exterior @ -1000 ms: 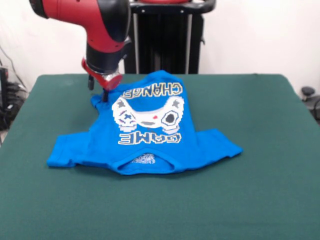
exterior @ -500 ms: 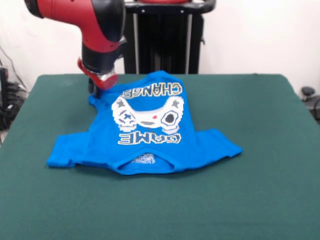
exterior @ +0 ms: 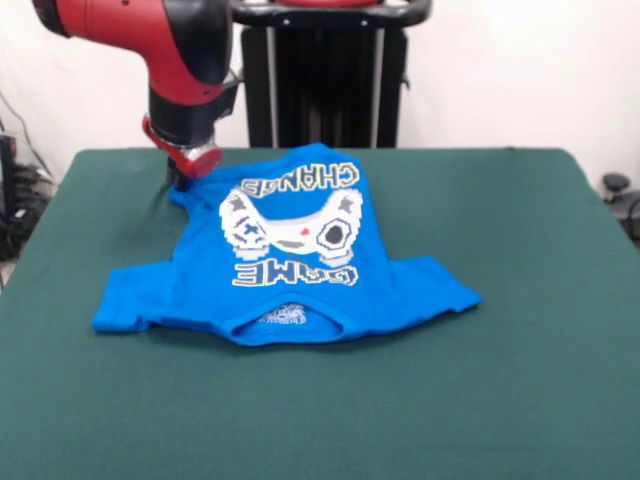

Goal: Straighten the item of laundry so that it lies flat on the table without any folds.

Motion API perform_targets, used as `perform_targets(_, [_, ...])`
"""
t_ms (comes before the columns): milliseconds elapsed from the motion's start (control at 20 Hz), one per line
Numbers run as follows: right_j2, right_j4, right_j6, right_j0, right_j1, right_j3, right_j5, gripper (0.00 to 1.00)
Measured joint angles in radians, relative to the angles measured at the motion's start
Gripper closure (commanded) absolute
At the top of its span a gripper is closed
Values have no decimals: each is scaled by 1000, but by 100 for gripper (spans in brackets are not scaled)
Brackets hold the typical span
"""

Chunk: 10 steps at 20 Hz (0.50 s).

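Note:
The item of laundry [exterior: 300, 290], a bright blue T-shirt with a pixel controller print and "GAME" lettering, lies print up in the middle of the green table [exterior: 500, 390]. Its collar faces the near edge and both sleeves are spread out. The hem end at the far side is bunched and narrower than the shoulders. My gripper [exterior: 179, 186] is down at the hem's far left corner, shut on that corner of cloth. The red and black arm above leaves the gripper in view.
A black pedestal [exterior: 320, 80] stands behind the table's far edge. Cables and equipment [exterior: 12, 195] sit off the left side, and a dark object [exterior: 616, 186] sits off the right side. Green cloth surrounds the shirt on all sides but the far one.
The gripper has moved left and slightly toward the far edge, dragging the hem corner with it. The upper part of the print has skewed left. Sleeves and collar stayed put.

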State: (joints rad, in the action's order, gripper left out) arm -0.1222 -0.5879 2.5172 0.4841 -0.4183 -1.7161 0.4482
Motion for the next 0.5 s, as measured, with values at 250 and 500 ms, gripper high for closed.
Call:
perform_targets(250, [14, 0, 0, 18, -4, -3, 1, 100])
perform_targets(500, [87, 0, 0, 121, -31, -34, 2, 100])
